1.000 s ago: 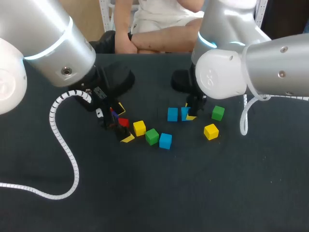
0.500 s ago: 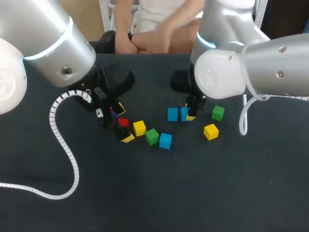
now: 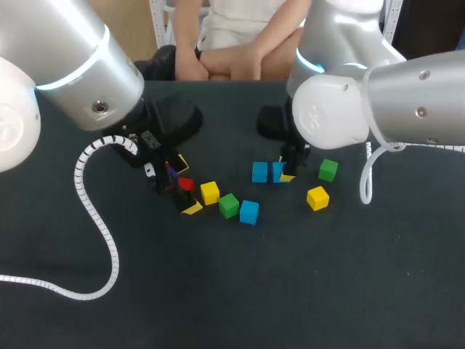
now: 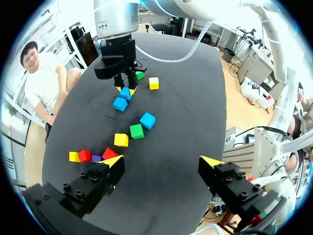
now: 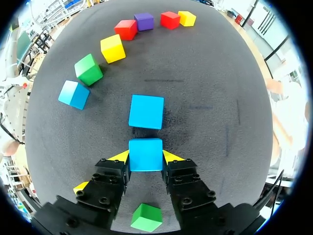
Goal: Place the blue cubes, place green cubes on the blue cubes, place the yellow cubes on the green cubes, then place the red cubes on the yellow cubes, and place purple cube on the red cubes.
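My right gripper (image 5: 145, 157) is shut on a blue cube (image 5: 145, 154), low over the table right beside a second blue cube (image 5: 146, 111). In the head view that pair sits mid-table, the held blue cube (image 3: 278, 171) next to its neighbour (image 3: 259, 172). A third blue cube (image 3: 249, 211) lies nearer, by a green cube (image 3: 229, 205) and a yellow cube (image 3: 210, 193). My left gripper (image 3: 182, 193) stands open near a red cube (image 3: 185, 184). Its wrist view shows a red cube (image 4: 109, 153), a purple cube (image 4: 96, 158), another red cube (image 4: 84, 155) and a yellow cube (image 4: 74, 156) beside one finger.
A green cube (image 3: 328, 170) and a yellow cube (image 3: 317, 198) lie to the right of my right gripper. The left arm's white coiled cable (image 3: 94, 218) trails across the near left of the dark table (image 3: 290, 291).
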`<state>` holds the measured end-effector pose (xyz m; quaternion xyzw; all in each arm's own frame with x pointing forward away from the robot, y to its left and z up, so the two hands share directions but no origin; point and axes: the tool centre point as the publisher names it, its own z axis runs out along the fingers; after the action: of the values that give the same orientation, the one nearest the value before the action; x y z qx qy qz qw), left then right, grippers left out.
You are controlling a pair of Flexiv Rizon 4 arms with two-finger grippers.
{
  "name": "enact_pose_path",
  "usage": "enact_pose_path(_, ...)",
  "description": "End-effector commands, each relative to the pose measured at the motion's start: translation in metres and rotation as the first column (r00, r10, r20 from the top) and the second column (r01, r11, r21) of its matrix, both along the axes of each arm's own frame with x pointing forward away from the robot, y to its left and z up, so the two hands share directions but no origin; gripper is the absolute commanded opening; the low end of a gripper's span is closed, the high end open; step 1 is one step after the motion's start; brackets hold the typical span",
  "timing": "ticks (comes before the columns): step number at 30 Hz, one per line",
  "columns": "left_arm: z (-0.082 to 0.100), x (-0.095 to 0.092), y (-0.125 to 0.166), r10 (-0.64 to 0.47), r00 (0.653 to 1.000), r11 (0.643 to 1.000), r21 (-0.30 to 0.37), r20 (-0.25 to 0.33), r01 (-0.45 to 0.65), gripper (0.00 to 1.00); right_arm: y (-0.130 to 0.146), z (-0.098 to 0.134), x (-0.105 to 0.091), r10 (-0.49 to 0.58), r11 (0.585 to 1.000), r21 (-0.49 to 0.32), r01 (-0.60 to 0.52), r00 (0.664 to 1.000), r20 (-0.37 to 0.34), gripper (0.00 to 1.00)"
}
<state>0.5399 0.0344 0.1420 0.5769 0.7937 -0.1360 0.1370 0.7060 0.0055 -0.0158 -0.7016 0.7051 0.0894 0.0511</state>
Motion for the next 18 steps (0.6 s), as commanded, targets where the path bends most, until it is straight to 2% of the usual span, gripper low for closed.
enact_pose_path(1,0.0003,0.0009,0.0000,-0.002,1.000,1.000,0.002,-0.002,0.002,1.00,0.0000,-0.0016,0.0015,-0.001,1.000,-0.001,0.001,1.000,-0.001,0.00)
enact_pose_path(18,0.0003,0.0009,0.0000,-0.002,1.000,1.000,0.002,-0.002,0.002,1.00,-0.0028,0.0000,0.0021,-0.003,1.000,-0.004,0.003,1.000,0.002,0.00)
